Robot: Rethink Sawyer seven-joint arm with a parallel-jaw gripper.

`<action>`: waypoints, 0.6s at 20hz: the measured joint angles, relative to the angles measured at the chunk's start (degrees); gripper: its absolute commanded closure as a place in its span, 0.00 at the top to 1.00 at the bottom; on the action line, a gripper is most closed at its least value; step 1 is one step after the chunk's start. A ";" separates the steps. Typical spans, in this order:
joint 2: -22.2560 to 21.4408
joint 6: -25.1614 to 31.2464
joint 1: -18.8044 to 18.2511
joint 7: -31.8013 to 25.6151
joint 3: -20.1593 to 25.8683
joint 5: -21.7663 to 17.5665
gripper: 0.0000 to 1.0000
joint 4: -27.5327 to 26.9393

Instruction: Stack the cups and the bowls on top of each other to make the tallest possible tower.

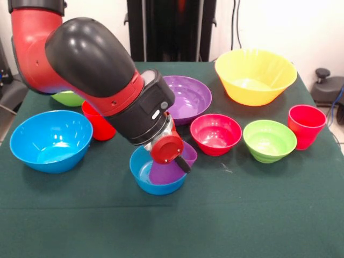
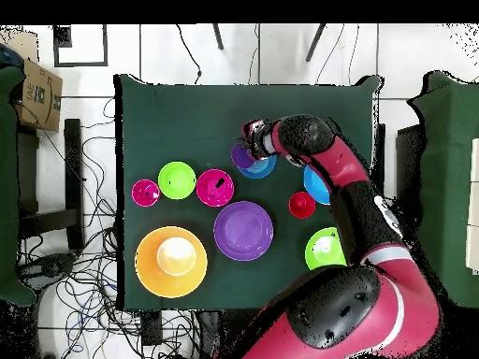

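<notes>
Where the hand [image 1: 181, 159] hangs, purple cup [image 1: 169, 167] beneath, tilted in small blue bowl [image 1: 144, 177]

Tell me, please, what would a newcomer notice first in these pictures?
The big red and black robot arm dominates, reaching down from the upper left of the front view. Its end effector meets a translucent purple plastic cup tilted inside a small glossy blue plastic bowl at the centre. A large glossy yellow plastic bowl stands out at the far right.

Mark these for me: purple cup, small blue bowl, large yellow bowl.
purple cup [image 1: 167, 171], front view, wall showing inside the blue bowl.
small blue bowl [image 1: 144, 180], front view, left outer wall.
large yellow bowl [image 1: 255, 75], front view, front outer wall.
</notes>
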 measured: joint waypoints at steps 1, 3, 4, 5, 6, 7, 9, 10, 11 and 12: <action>0.30 0.83 0.28 0.00 -0.25 0.00 0.00 -0.91; 0.84 2.26 0.74 0.00 -0.68 0.01 0.00 -2.44; 1.11 2.96 0.95 0.00 -0.88 0.02 0.00 -3.22; 1.31 3.61 1.14 0.00 -1.10 0.02 0.00 -3.87; 1.51 4.25 1.34 0.00 -1.31 0.01 0.00 -4.52; 1.61 4.79 1.55 0.00 -1.59 0.01 0.00 -5.00; 1.71 5.81 1.96 0.00 -2.15 -0.01 0.00 -5.80; 1.74 6.22 2.17 0.00 -2.43 0.00 0.00 -6.08; 1.77 6.59 2.38 0.00 -2.68 0.00 0.00 -6.35; 1.78 6.85 2.54 0.00 -2.85 -0.01 0.00 -6.55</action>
